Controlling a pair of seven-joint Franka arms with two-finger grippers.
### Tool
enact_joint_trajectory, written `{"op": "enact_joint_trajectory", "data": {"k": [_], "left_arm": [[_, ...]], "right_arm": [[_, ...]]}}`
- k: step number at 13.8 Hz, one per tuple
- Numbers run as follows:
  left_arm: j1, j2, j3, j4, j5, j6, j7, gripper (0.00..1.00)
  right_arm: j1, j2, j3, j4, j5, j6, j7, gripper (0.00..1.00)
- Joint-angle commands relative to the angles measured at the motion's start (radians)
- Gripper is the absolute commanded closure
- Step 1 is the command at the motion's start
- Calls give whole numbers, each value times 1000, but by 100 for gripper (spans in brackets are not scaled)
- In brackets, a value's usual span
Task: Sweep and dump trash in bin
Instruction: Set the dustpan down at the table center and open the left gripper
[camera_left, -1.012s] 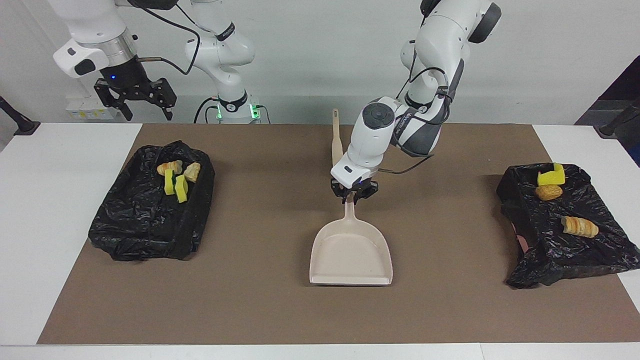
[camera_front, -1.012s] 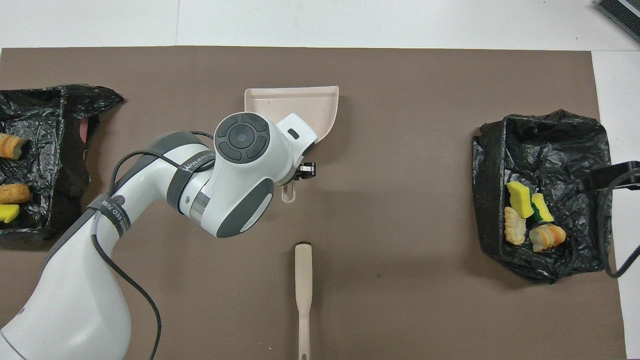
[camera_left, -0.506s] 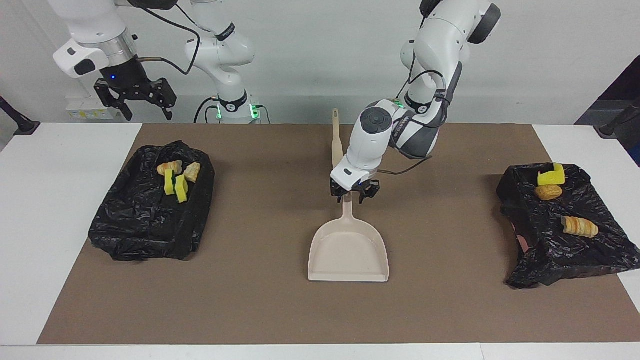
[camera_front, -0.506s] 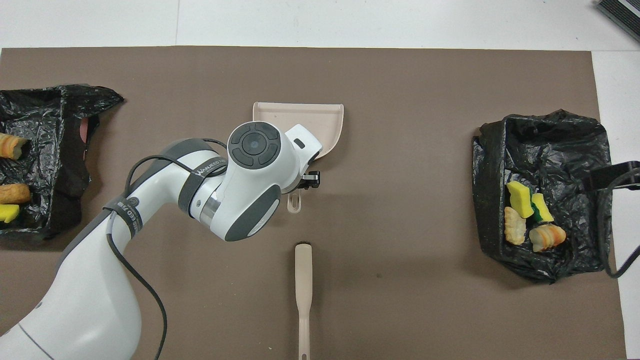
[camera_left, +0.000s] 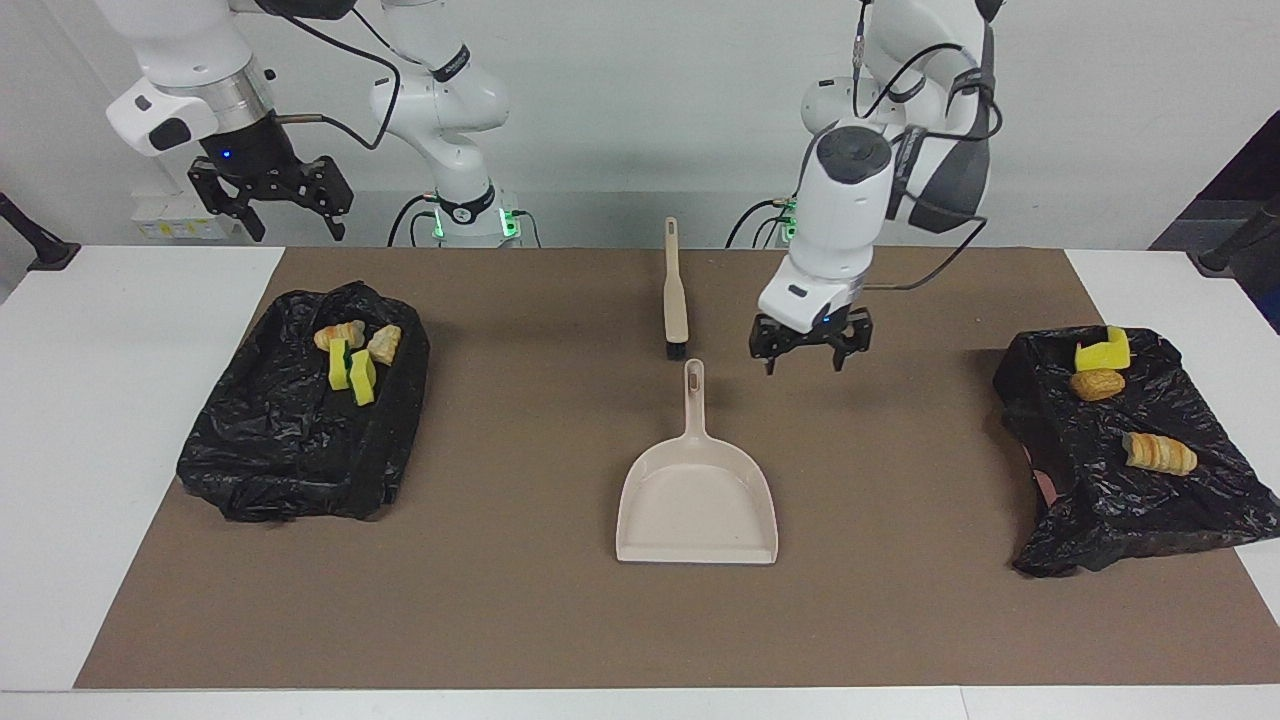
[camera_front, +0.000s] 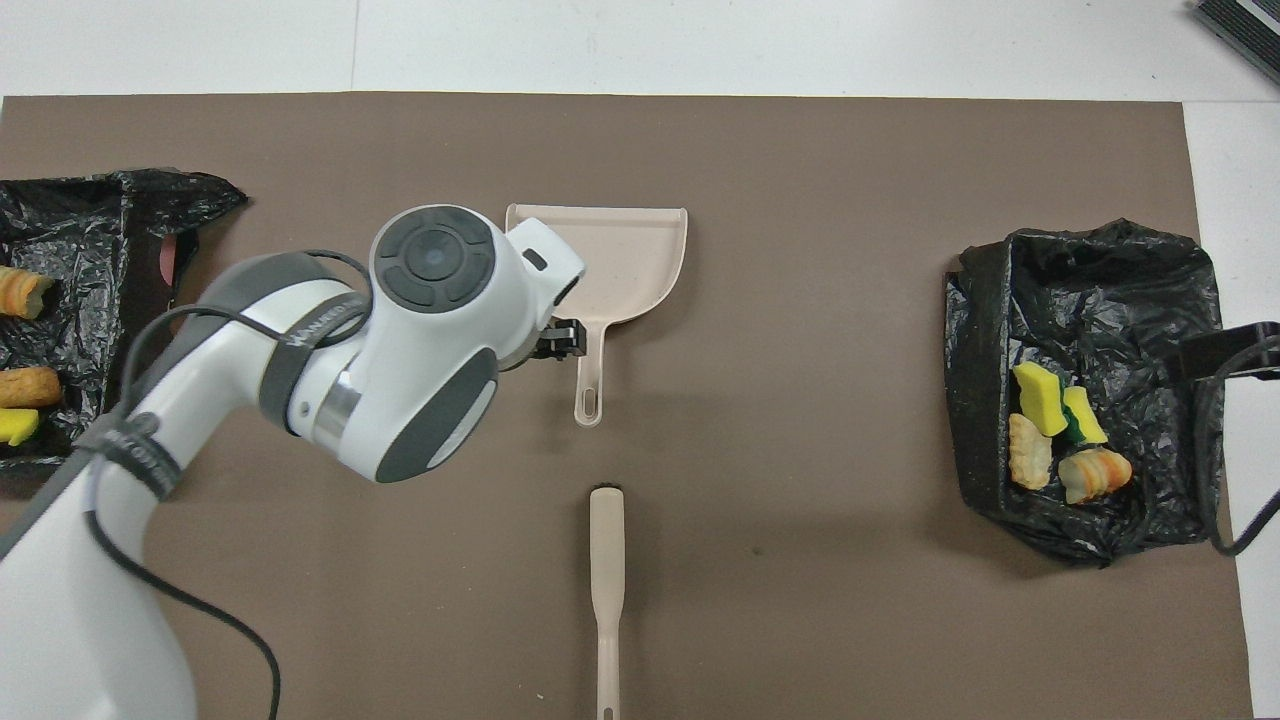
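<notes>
The beige dustpan (camera_left: 697, 500) (camera_front: 612, 262) lies flat on the brown mat, its handle (camera_left: 694, 395) pointing toward the robots. Nearer the robots lies the beige brush (camera_left: 676, 300) (camera_front: 606, 570). My left gripper (camera_left: 810, 358) hangs open and holds nothing, over the mat beside the dustpan's handle, toward the left arm's end. All the trash I see lies in two black-bagged bins: sponge and bread-like lumps (camera_left: 352, 360) (camera_front: 1055, 435) in one bin (camera_left: 290, 450), and a sponge (camera_left: 1102, 352) with bread-like pieces (camera_left: 1158, 452) in the other (camera_left: 1130, 500). My right gripper (camera_left: 270, 200) waits open, raised over the right arm's end.
The brown mat (camera_left: 500, 600) covers most of the white table (camera_left: 90, 450). One bin sits at each end of the mat. A black cable loops from the left arm's wrist.
My left gripper opened and let go of the dustpan's handle, then rose and swung toward the left arm's end. The dustpan now rests on the mat. The right arm has not moved.
</notes>
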Motion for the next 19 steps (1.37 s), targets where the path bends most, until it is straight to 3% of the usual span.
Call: {"op": "enact_joint_trajectory", "data": {"k": [1, 4, 6, 9, 13, 19], "left_arm": [[-28, -135, 139, -21, -88, -104, 189, 0], [-15, -238, 275, 22, -147, -247, 419, 0], [-5, -238, 350, 90, -155, -339, 524, 0], [37, -199, 361, 214, -149, -445, 662, 0], [44, -76, 359, 398, -150, -511, 695, 0], [32, -132, 358, 346, -159, -496, 539, 0]], "right_arm": [[-11, -10, 5, -4, 7, -6, -10, 0], [-5, -10, 11, 3, 6, -6, -6, 0], [-5, -13, 8, -1, 7, -7, -7, 0], [-2, -18, 5, -4, 7, -6, -7, 0], [18, -21, -5, -6, 6, -6, -6, 0], [17, -21, -9, -7, 6, -6, -7, 0]]}}
